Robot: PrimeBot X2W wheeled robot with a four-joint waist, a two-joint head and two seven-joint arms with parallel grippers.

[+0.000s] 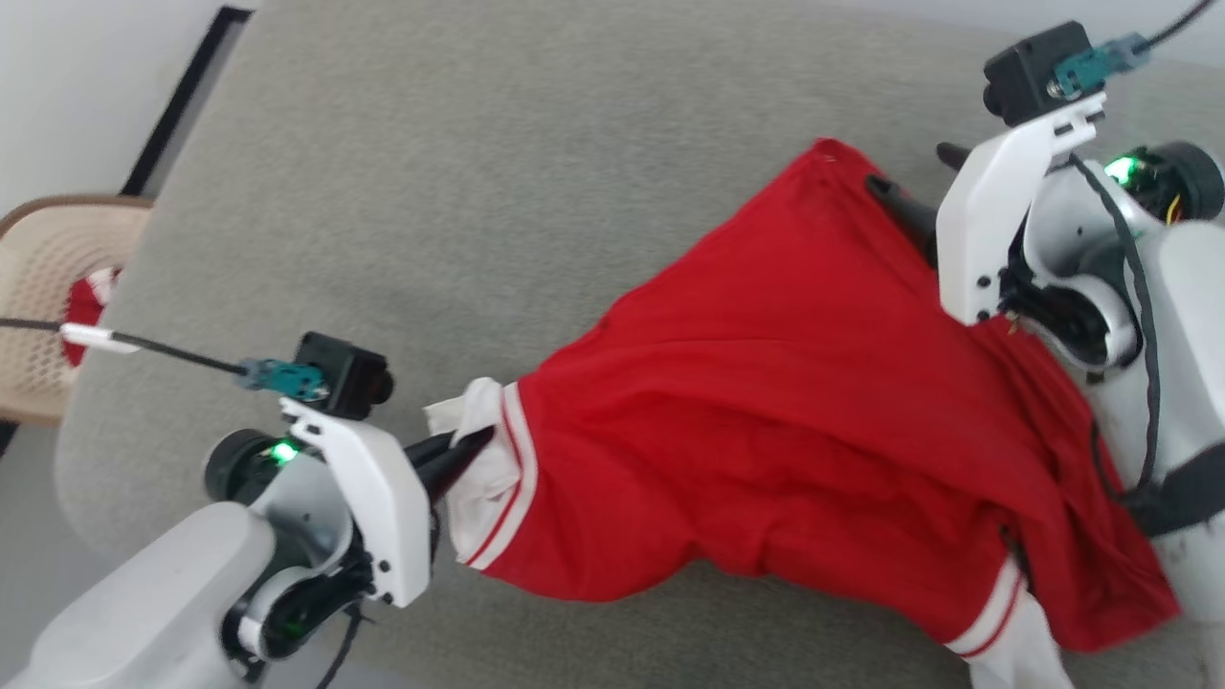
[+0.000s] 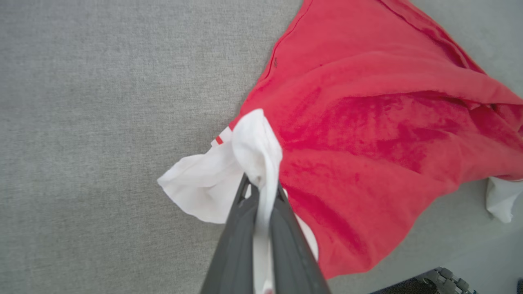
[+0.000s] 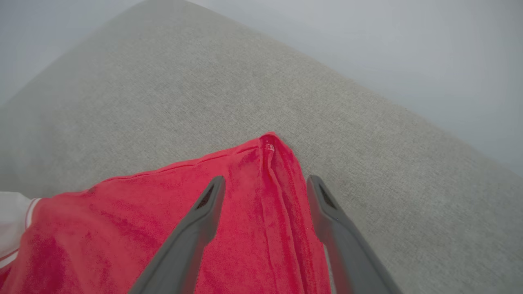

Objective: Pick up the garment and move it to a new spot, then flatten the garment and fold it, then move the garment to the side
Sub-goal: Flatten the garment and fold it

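Sleeve (image 1: pixel 476 490) of soft red fabric garment (image 1: pixel 766 431) sat clamped in my left gripper (image 1: pixel 478 440), lower left; right gripper (image 1: pixel 909 165) gaped wide, upper right.

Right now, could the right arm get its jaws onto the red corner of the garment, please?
Probably yes: the right arm's open jaws straddle that corner of the garment on the grey surface, with nothing but fabric between them.

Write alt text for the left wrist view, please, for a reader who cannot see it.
The left gripper is shut on the white sleeve of a red shirt, which spreads rumpled toward the right over a grey cloth surface.
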